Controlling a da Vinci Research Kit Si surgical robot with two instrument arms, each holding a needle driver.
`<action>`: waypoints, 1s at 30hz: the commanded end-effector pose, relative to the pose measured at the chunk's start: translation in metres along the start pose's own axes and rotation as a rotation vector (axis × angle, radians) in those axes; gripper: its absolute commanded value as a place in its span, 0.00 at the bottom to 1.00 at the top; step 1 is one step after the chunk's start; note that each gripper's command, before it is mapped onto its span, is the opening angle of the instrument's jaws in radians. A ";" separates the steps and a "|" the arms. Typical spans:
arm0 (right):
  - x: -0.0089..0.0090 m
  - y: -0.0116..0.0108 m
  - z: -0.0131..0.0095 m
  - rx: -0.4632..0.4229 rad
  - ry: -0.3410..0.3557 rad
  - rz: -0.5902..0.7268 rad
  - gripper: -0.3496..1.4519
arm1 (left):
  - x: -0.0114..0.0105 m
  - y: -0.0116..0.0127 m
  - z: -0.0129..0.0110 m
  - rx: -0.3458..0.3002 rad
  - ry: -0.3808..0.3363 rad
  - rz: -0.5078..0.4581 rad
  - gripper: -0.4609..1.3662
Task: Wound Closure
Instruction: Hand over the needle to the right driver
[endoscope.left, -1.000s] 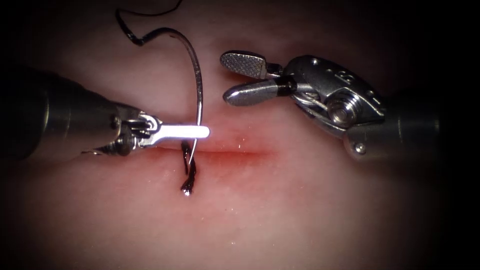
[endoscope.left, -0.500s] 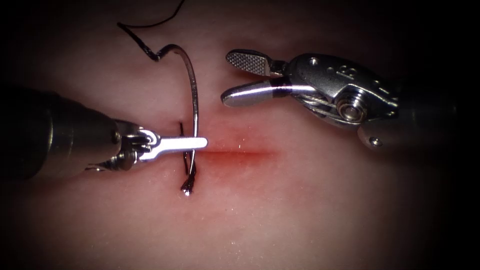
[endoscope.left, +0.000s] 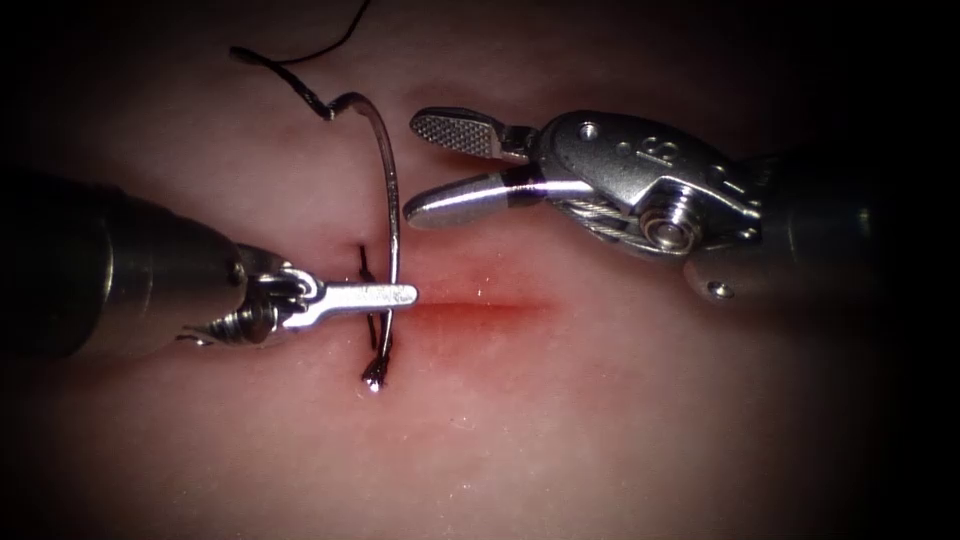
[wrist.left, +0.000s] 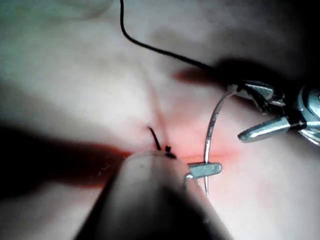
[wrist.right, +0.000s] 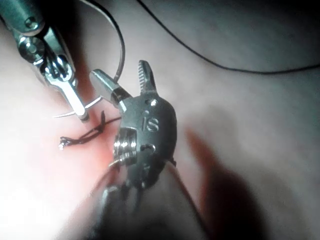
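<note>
Two end effectors: left (endoscope.left: 405, 294) clamping needle (endoscope.left: 390, 200) near tip, right (endoscope.left: 425, 165) wide, empty.

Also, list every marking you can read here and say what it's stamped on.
"IS": stamped on the metal wrist housing of the right tool, read in the right wrist view.
A stamped mark on the same housing in the endoscope view sits at an angle and cannot be read for sure.
No writing shows on the left tool, needle, thread or tissue.
</note>
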 end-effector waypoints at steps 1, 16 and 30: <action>0.0000 0.0000 0.0002 -0.005 0.003 -0.012 0.69 | -0.0001 0.0000 0.0001 -0.007 0.004 0.000 0.06; 0.0002 -0.0002 0.0016 -0.022 0.000 -0.021 0.66 | -0.0006 0.0001 0.0006 -0.009 0.008 0.005 0.06; 0.0002 -0.0005 0.0026 -0.015 -0.008 -0.026 0.60 | -0.0011 0.0002 0.0009 -0.009 0.013 0.027 0.06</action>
